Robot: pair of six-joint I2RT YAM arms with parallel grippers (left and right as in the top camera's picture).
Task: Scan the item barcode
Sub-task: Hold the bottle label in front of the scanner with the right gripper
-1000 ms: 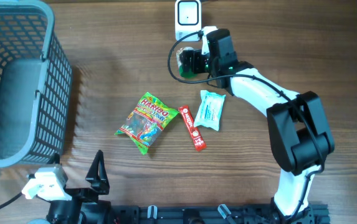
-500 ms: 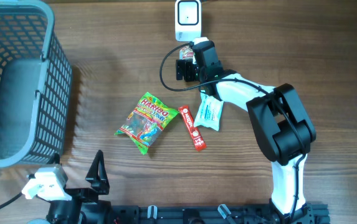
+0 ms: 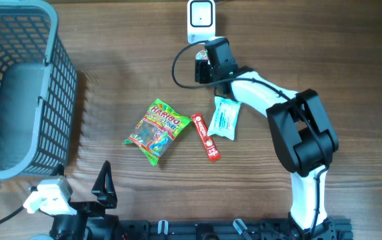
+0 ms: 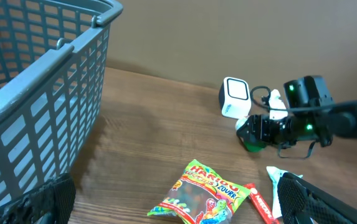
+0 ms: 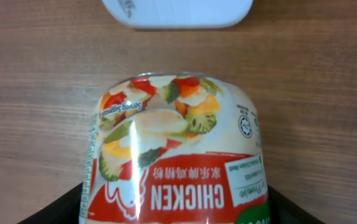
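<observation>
Wood-grain tabletop (image 3: 111, 67), shown from 3 cameras. At the far edge a white scanner (image 3: 201, 17) is placed, and just in front of it the chicken can (image 5: 175, 143) is seen between the fingers of the right gripper (image 3: 199, 68). Dark fingers (image 5: 53, 208) are seen close against both sides of the can, and it is clamped between them. The left gripper (image 4: 175, 180) is held wide open at the near edge, with nothing between its fingers. Mid-table, 3 loose items are laid side by side: a Haribo bag (image 3: 156, 130), a red stick packet (image 3: 205, 137) and a white pouch (image 3: 225, 118). A grey basket (image 3: 64, 87) is set at the left.
</observation>
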